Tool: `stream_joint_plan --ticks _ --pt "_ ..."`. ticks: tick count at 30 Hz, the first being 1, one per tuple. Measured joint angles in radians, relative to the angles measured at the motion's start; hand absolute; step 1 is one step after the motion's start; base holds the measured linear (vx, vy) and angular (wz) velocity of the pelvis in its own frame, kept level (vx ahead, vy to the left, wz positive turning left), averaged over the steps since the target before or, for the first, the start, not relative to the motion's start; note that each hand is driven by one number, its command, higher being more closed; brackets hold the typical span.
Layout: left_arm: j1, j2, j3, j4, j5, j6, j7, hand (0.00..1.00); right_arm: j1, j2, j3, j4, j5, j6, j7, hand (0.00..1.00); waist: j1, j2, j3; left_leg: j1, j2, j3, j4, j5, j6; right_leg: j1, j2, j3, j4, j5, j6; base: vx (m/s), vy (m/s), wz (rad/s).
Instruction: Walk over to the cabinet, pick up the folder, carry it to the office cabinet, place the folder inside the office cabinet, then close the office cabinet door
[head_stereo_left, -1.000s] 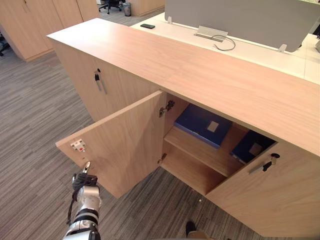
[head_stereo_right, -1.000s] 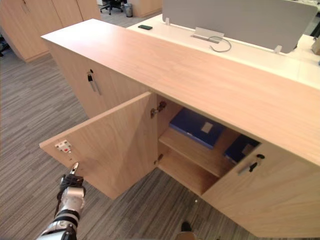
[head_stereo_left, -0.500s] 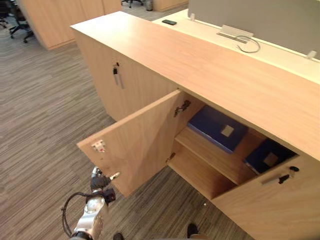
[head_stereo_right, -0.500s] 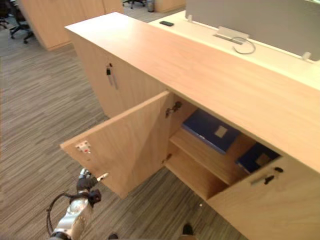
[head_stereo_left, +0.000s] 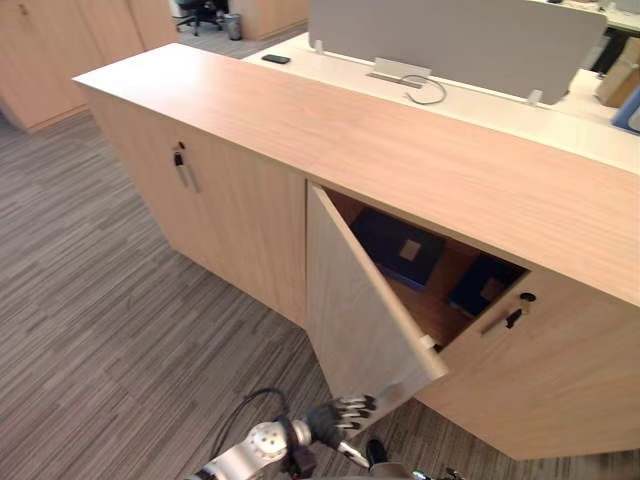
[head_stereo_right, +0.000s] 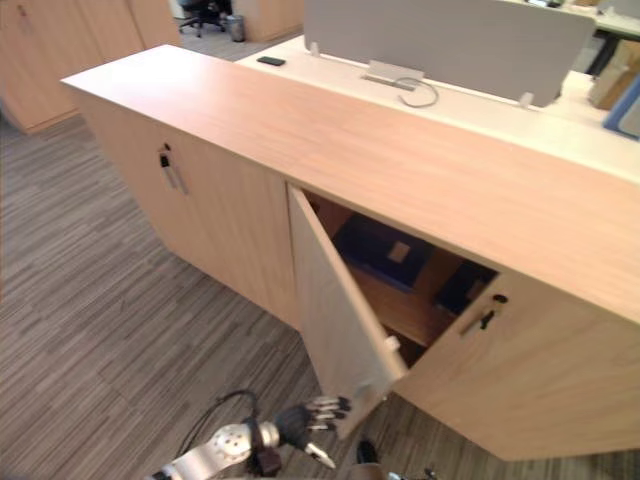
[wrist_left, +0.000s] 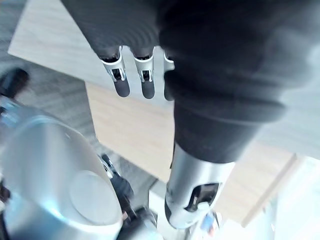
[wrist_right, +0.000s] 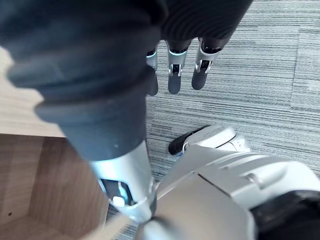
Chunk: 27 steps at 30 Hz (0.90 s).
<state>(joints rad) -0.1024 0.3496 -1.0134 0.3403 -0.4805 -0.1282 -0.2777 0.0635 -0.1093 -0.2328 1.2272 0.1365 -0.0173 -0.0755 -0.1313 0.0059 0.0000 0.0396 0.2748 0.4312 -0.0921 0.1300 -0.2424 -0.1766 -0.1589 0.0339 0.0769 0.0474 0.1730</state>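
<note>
Nearest the robot, the left hand (head_stereo_left: 338, 417) is down low with fingers straight and a bit fanned, tips right at the bottom near corner of the half-open light wood cabinet door (head_stereo_left: 355, 300). The right hand (wrist_right: 174, 64) hangs over the grey striped carpet (wrist_right: 260, 75), fingers straight, holding nothing. Behind the door, the dark blue flat folder (head_stereo_left: 398, 245) lies on the shelf inside the long light wood office cabinet (head_stereo_left: 400, 150), a second blue folder (head_stereo_left: 480, 287) to its right. Farther back, a white desk (head_stereo_left: 470, 103) with a grey divider panel (head_stereo_left: 450, 40) and a small black phone (head_stereo_left: 271, 59).
</note>
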Motion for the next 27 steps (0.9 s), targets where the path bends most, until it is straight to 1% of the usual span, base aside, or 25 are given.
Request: stream_joint_plan --ticks 2,4,7,9,13,17,20,22,23,24,25,26,27 --pt "-0.013 -0.022 -0.022 -0.008 0.004 -0.007 -0.017 0.0 -0.002 -0.005 0.0 0.009 0.0 -0.003 0.006 0.0 -0.012 0.009 -0.001 0.011 0.002 0.008 0.0 -0.003 -0.001 0.005 0.004 0.004 0.001 0.0 -0.002 0.05 -0.007 -0.15" --pt "-0.014 -0.03 -0.028 -0.008 0.01 -0.007 -0.023 0.0 -0.004 -0.008 0.017 0.011 0.0 -0.004 0.005 0.0 -0.021 0.012 -0.002 0.015 0.002 0.012 0.0 -0.006 -0.002 0.006 0.004 0.007 0.001 -0.001 -0.002 0.03 0.003 -0.04" --pt "-0.015 -0.03 -0.035 -0.009 0.028 -0.008 -0.024 0.0 -0.006 -0.021 0.038 0.012 -0.001 -0.005 0.006 0.0 -0.025 0.016 -0.003 0.017 0.001 0.014 0.0 -0.007 -0.004 0.006 0.005 0.009 0.001 -0.001 -0.003 0.0 0.0 0.0" --pt "-0.027 -0.032 -0.068 -0.009 0.036 -0.008 -0.024 0.0 -0.017 -0.028 0.038 0.027 -0.001 -0.005 0.006 0.0 -0.029 0.024 0.003 0.031 0.001 0.02 0.0 -0.013 -0.009 0.015 0.006 0.014 0.001 -0.001 -0.003 0.01 0.002 -0.07" --pt "-0.033 -0.038 -0.094 -0.013 0.053 -0.008 -0.026 0.0 -0.022 -0.035 0.039 0.027 -0.001 -0.004 0.006 0.0 -0.041 0.038 0.004 0.052 0.001 0.044 0.0 -0.02 -0.012 0.018 0.011 0.035 0.002 -0.002 -0.004 0.0 0.004 -0.16" --pt "-0.033 -0.051 -0.104 -0.013 0.063 -0.008 -0.026 0.0 -0.023 -0.035 0.039 0.032 -0.001 -0.004 0.006 0.0 -0.044 0.039 0.005 0.067 0.001 0.064 0.0 -0.024 -0.015 0.017 0.017 0.055 0.005 -0.002 -0.003 0.01 0.001 -0.15" --pt "-0.033 -0.053 -0.103 -0.013 0.1 -0.01 -0.023 0.0 -0.03 -0.034 0.039 0.032 0.0 -0.004 0.006 0.0 -0.046 0.04 0.015 0.066 -0.001 0.062 0.0 -0.024 -0.015 0.016 0.015 0.055 0.008 -0.002 -0.003 0.01 0.001 0.01" --pt "-0.032 -0.055 -0.088 -0.006 0.138 -0.018 -0.013 0.0 -0.038 -0.035 0.039 0.032 0.001 -0.004 0.006 0.0 -0.046 0.043 0.032 0.065 -0.007 0.056 0.0 -0.024 -0.013 0.012 0.008 0.052 0.02 -0.007 -0.002 0.01 0.005 0.08" --pt "-0.029 -0.071 -0.057 0.033 0.187 -0.029 0.01 0.0 -0.042 -0.039 0.038 0.03 0.001 -0.004 0.006 0.0 -0.046 0.046 0.035 0.053 -0.016 0.05 0.0 -0.025 -0.011 -0.013 -0.003 0.05 0.056 -0.025 0.0 0.01 0.008 0.13" --pt "-0.029 -0.082 -0.036 0.057 0.205 -0.031 0.021 0.0 -0.043 -0.042 0.038 0.029 0.001 -0.004 0.006 0.0 -0.046 0.047 0.037 0.048 -0.021 0.045 0.0 -0.025 -0.01 -0.024 -0.007 0.048 0.075 -0.035 0.0 0.02 0.006 0.21" --pt "-0.027 -0.106 0.011 0.106 0.243 -0.032 0.043 0.0 -0.044 -0.045 0.037 0.024 0.001 -0.004 0.006 0.0 -0.051 0.05 0.046 0.046 -0.027 0.033 0.001 -0.03 0.0 -0.037 -0.016 0.041 0.11 -0.056 0.0 0.04 -0.004 0.35" --pt "-0.016 -0.121 0.071 0.148 0.284 -0.034 0.068 0.0 -0.044 -0.048 0.033 0.023 0.003 -0.005 0.005 0.0 -0.057 0.057 0.052 0.042 -0.027 0.012 0.005 -0.031 0.001 -0.038 -0.023 0.023 0.14 -0.079 -0.001 0.04 -0.01 0.39" --pt "-0.005 -0.132 0.108 0.173 0.298 -0.036 0.078 0.0 -0.042 -0.048 0.026 0.023 0.003 -0.005 0.005 0.0 -0.062 0.059 0.051 0.036 -0.024 0.002 0.01 -0.032 0.002 -0.046 -0.023 0.017 0.153 -0.092 -0.003 0.04 -0.031 0.42"
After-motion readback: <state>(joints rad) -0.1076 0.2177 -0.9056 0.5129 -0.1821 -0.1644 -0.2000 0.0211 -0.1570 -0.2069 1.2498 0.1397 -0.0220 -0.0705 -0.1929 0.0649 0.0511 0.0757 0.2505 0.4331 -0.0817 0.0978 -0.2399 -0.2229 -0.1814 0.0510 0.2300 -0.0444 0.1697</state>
